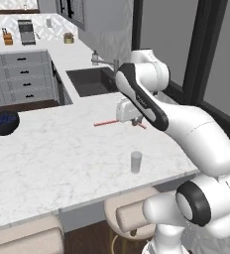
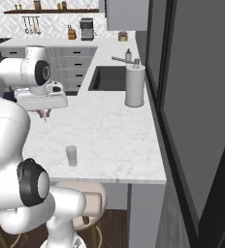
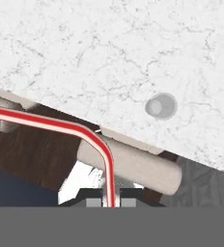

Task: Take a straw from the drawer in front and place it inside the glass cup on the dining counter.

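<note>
- The gripper (image 1: 135, 122) hangs above the dining counter (image 1: 62, 154), its fingers pressed together on the straw (image 1: 106, 122), which juts out sideways, roughly level with the surface rather than pointing down.
- The glass cup (image 1: 136, 162) stands upright on the surface, near the edge with the stools (image 1: 129, 213) and apart from the gripper; from the hand view its open mouth (image 3: 161, 106) sits well off the line of the fingers.
- Risk: the straw is held near one end and lies flat. Unless the wrist tips it upright, the free end is likely to strike the cup's rim or wall instead of entering.
- Risk: the cup looks light and free-standing. A sideways knock from the straw or gripper could topple it or push it over the nearby edge.
- Risk: the straw is far slimmer than the fingers, so it may swivel or slip in the pinch during a turn.
- Risk: in the hand view the straw appears bent close to the fingers; its tip may not lie where expected.
- The paper-towel roll (image 2: 135, 85) stands well clear and poses no hazard.
</note>
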Tool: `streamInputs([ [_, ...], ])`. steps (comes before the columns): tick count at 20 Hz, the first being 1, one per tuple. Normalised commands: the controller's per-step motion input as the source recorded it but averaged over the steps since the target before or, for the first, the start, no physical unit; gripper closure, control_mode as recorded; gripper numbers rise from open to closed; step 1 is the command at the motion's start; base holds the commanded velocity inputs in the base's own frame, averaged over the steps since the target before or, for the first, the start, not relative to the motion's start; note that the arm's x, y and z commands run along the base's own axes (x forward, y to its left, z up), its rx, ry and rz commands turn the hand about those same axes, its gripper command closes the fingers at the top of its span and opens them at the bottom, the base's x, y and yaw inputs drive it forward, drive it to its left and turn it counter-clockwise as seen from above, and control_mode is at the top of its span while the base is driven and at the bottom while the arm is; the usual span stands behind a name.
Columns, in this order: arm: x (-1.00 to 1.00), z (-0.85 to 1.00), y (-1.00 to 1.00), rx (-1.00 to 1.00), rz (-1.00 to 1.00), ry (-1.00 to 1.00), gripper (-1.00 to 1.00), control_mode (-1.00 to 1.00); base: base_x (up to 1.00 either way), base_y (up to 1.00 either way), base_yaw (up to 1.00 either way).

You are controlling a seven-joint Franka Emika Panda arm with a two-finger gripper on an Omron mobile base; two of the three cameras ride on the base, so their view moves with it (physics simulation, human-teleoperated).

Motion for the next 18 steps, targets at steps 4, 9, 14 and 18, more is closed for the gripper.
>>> streamInputs([
  [4, 0.01, 0.24, 0.00, -0.25, 0.00, -0.12, 1.00, -1.00, 0.00, 0.00, 0.00],
  [9, -0.13, 0.45, 0.00, -0.40, 0.00, -0.23, 1.00, -1.00, 0.00, 0.00, 0.00],
  [14, 0.00, 0.47, 0.00, -0.43, 0.00, -0.14, 1.00, -1.00, 0.00, 0.00, 0.00],
  [18, -0.04, 0.11, -0.13, -0.44, 0.00, -0.08, 1.00, -1.00, 0.00, 0.00, 0.00],
])
